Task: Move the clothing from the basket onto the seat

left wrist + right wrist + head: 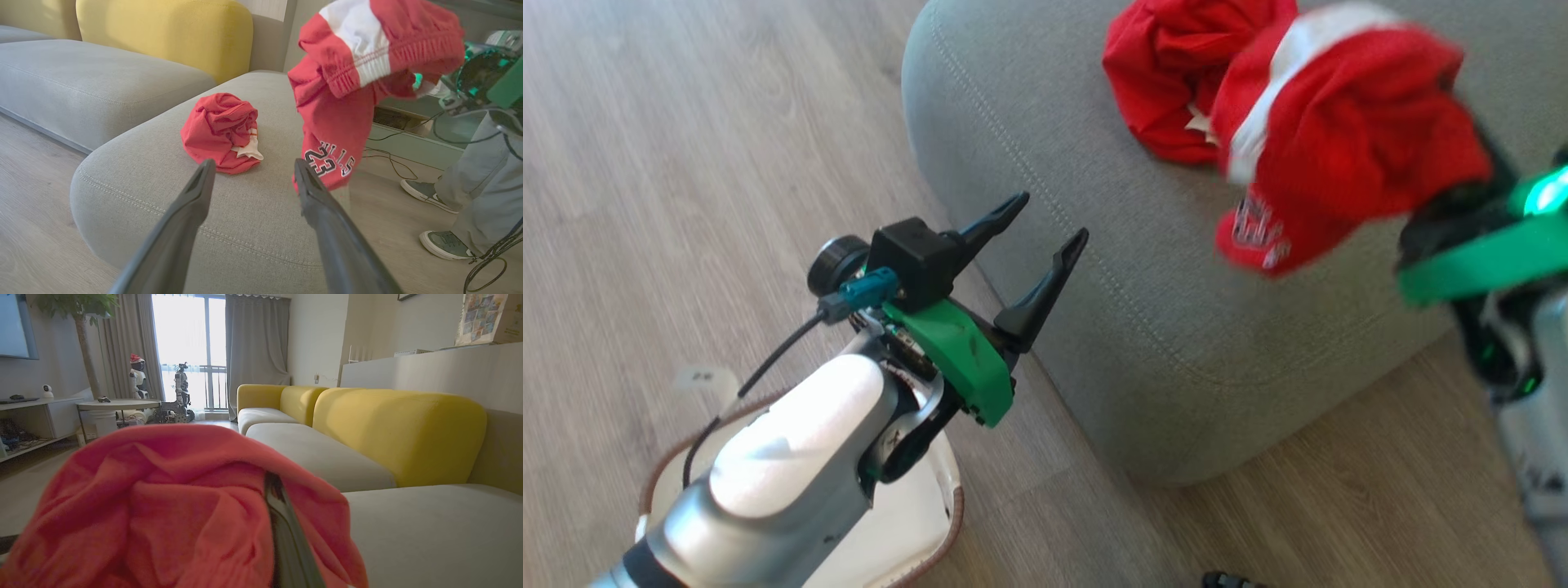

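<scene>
Underfoot, a pale wood-plank floor (686,163) runs down the left of the head view. The grey-green seat (1176,327) takes the middle and upper right, its double seam curving round the corner. In the right wrist view the room opens out behind. Grey curtains (253,347) hang beside a bright window (184,343) at top centre, a round white table (118,404) stands at the left, and yellow back cushions (400,433) sit at the right.

There are two red garments. The crumpled garment (1168,73) lies on the seat at the top of the head view. The hanging garment (1347,139), with a white stripe and lettering, is in the air just right of it, above the seat, clamped in the right gripper (1445,214) at the right edge. The left gripper (1048,220), centre-left, has its fingers spread apart and empty. One basket (956,510) sits on the floor at the lower left. Two grey shoes (429,196) of a person stand at the lower right of the left wrist view.
</scene>
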Motion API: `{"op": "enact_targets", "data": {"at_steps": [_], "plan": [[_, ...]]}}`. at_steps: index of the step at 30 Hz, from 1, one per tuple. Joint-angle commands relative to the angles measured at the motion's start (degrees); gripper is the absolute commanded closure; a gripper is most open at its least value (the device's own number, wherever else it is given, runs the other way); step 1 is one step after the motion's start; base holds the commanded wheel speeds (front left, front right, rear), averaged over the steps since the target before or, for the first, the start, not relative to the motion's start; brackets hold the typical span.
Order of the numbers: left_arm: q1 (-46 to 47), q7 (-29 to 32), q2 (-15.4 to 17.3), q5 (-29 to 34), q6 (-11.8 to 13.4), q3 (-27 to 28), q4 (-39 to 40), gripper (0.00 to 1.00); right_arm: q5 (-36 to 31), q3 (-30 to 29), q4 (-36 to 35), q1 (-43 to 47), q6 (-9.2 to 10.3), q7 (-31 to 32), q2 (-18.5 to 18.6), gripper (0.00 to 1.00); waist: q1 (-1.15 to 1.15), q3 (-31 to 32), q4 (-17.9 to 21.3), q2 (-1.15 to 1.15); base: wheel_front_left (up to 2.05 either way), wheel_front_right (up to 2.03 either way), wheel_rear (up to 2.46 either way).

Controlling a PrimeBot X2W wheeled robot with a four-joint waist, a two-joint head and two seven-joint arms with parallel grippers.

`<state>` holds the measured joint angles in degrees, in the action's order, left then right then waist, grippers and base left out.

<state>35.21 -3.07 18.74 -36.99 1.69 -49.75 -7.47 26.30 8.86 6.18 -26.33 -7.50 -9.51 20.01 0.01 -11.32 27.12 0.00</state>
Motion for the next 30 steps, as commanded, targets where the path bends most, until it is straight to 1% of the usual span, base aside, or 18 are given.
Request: {"op": "enact_targets", "data": {"at_steps": [1,5,11,15,16,22,30], "plan": [[3.28,0.18,1.61,0.57,-0.1,1.79,2.07,0.0,0.62,0.95,-0.59,-3.63,0.01,0.18,1.93,1.0,-0.01,-1.32,-0.87,0.0,0.0,0.0,0.0],[4.54,1.11,1.93,0.93,-0.22,1.6,2.79,0.0,2.39,1.34,4.33,-10.83,0.01,-0.22,5.14,1.0,-0.01,-3.91,-2.23,0.0,0.0,0.0,0.0],[6.87,2.62,2.34,1.52,-0.6,1.3,3.87,0.0,4.59,0.0,13.61,-20.44,0.01,-0.31,9.63,1.0,-0.01,-8.45,-4.64,0.0,0.0,0.0,0.0],[8.79,3.45,2.36,2.0,-0.87,1.22,4.42,0.0,4.74,1.29,20.25,-25.61,0.01,0.32,12.45,1.0,-0.01,-11.63,-6.49,0.0,0.0,0.0,0.0],[8.79,3.45,2.36,2.0,-0.87,1.22,4.42,0.0,4.74,1.29,20.25,-25.61,0.01,0.32,12.45,1.0,-0.01,-11.63,-6.49,0.0,0.0,0.0,0.0],[10.99,3.84,2.23,2.45,-1.01,1.39,4.78,0.0,5.4,0.66,29.73,-31.21,0.01,0.94,14.89,1.0,-0.01,-15.43,-8.96,0.0,0.0,0.0,0.0],[13.25,4.08,2.32,2.82,-1.39,1.55,4.95,0.0,5.39,4.31,39.39,-34.53,0.01,3.9,15.07,1.0,-0.01,-19.58,-11.25,0.0,0.0,0.0,0.0]]}}
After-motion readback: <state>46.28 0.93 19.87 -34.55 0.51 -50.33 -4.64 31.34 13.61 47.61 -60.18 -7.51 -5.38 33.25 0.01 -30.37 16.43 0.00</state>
